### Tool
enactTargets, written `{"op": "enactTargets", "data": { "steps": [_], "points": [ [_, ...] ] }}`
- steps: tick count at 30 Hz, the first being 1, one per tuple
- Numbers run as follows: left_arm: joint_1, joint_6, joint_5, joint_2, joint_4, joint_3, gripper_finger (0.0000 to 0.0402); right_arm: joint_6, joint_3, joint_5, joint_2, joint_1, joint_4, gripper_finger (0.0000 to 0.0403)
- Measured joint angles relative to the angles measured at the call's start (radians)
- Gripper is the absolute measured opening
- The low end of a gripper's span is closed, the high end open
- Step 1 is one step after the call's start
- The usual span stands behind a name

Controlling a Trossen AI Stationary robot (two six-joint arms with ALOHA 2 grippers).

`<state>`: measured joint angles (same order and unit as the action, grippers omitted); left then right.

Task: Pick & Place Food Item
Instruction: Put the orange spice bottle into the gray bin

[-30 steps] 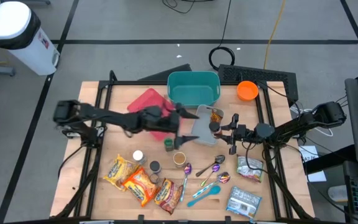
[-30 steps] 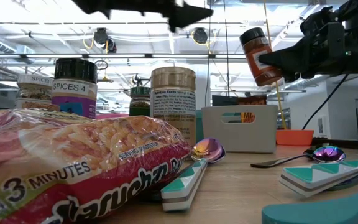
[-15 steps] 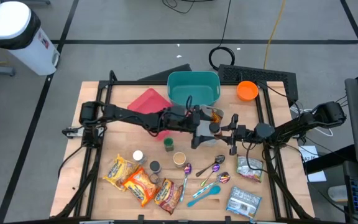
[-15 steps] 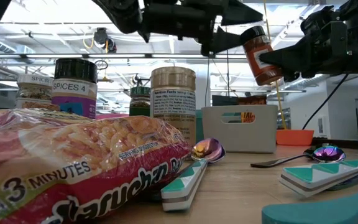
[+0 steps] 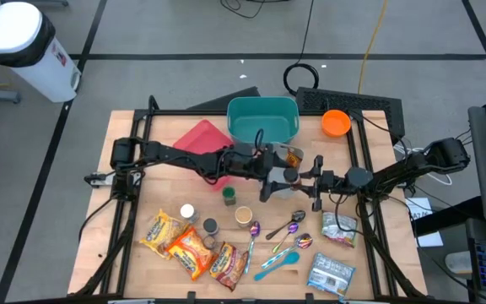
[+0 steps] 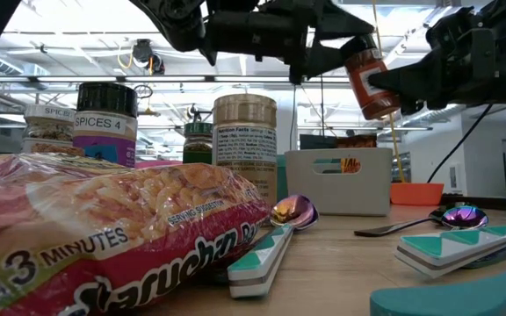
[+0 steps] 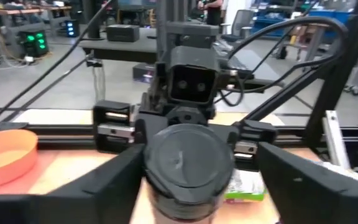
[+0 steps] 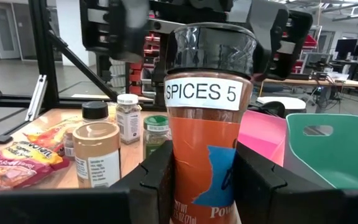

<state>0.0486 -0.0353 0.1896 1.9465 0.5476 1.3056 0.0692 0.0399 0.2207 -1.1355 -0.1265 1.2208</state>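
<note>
A spice jar (image 8: 207, 155) with orange-red powder, a black lid and a label reading SPICES 5 hangs above the middle of the table (image 5: 142, 194); it also shows in the low view (image 6: 372, 83). My right gripper (image 8: 204, 186) is shut on its body. My left gripper (image 7: 201, 162) reaches in level from the table's left and is open, with one finger on each side of the jar's lid (image 7: 188, 165). In the high view the two grippers meet over a pale box (image 5: 278, 187). My right gripper pinches the jar's body, low down (image 8: 178, 180), between its two fingers (image 8: 157, 180). It comes level from the table's right. The jar is lifted clear and stands nearly upright, its lid tipped a little toward the table's left. My left gripper flanks the lid; whether a finger touches it I cannot tell.
Behind the jar stand a teal bin (image 5: 262, 118), a red plate (image 5: 197, 135) and an orange bowl (image 5: 336, 122). Other spice jars (image 5: 229, 197), noodle packs (image 5: 188, 245), spoons (image 5: 277, 236) and foil packets (image 5: 338, 228) lie toward the near edge.
My left gripper has swung toward the table's right and slightly down, up to the jar that my right gripper holds still. It has then stopped with its fingers beside the lid, and they have drawn closer together around it.
</note>
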Motion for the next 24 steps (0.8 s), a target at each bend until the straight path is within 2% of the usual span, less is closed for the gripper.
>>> {"op": "enactTargets", "data": {
  "steps": [3, 4, 11, 16, 24],
  "points": [
    [0.0, 0.003, -0.042, 0.0, -0.002, 0.0, 0.0215, 0.0, 0.0, 0.001, 0.0, 0.0, 0.001, 0.0111],
    [-0.001, 0.003, -0.054, 0.0, -0.002, 0.0, 0.0205, 0.0, 0.0, 0.002, 0.0, 0.0, 0.001, 0.0111],
    [-0.002, 0.01, -0.087, -0.001, -0.003, 0.0, 0.0204, -0.002, 0.0, 0.007, 0.0, 0.0, 0.0, 0.0121],
    [-0.003, 0.017, -0.126, -0.056, -0.088, 0.0, 0.0204, -0.057, 0.0, 0.013, 0.001, 0.0, 0.015, 0.0183],
    [-0.003, 0.097, -0.301, -0.198, -0.319, 0.001, 0.0204, -0.123, 0.0, 0.094, 0.017, 0.001, 0.068, 0.0274]
  ]
}}
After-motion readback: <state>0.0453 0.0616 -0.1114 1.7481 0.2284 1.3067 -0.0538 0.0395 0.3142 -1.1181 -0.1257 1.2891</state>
